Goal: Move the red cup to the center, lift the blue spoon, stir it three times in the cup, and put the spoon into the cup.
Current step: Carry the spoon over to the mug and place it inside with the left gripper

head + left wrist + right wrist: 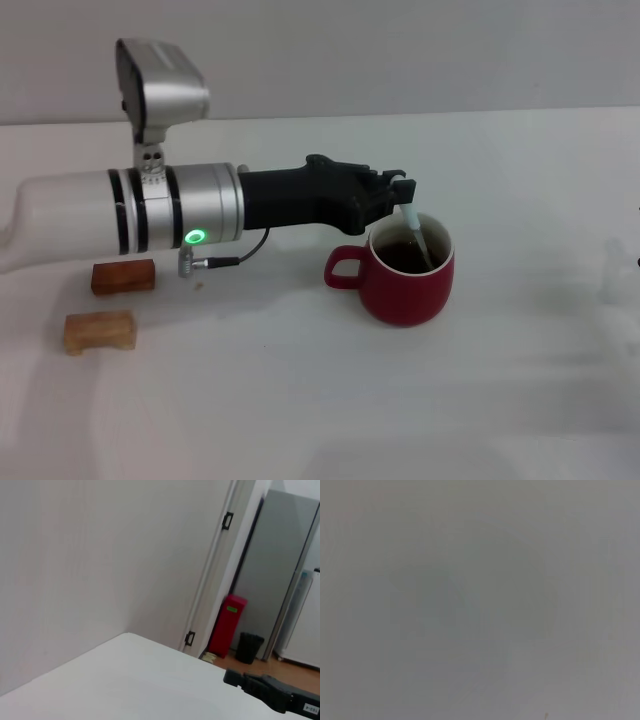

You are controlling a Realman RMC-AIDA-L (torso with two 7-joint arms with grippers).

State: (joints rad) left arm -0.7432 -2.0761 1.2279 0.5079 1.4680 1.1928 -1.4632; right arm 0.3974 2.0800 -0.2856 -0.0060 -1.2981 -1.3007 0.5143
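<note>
The red cup [405,275] stands upright near the middle of the white table [300,400], handle to the left, dark liquid inside. My left gripper [403,195] reaches in from the left, just above the cup's far left rim, and is shut on the blue spoon [417,233]. The spoon's pale handle slants down into the cup and its bowl is hidden in the liquid. The left wrist view shows a wall, the table and a black gripper part [272,692]. My right gripper is that black part; the right wrist view shows only grey.
Two small wooden blocks lie at the left of the table, a darker one [123,276] and a lighter one [100,331] in front of it. My left arm's silver forearm [150,215] spans the left half above them.
</note>
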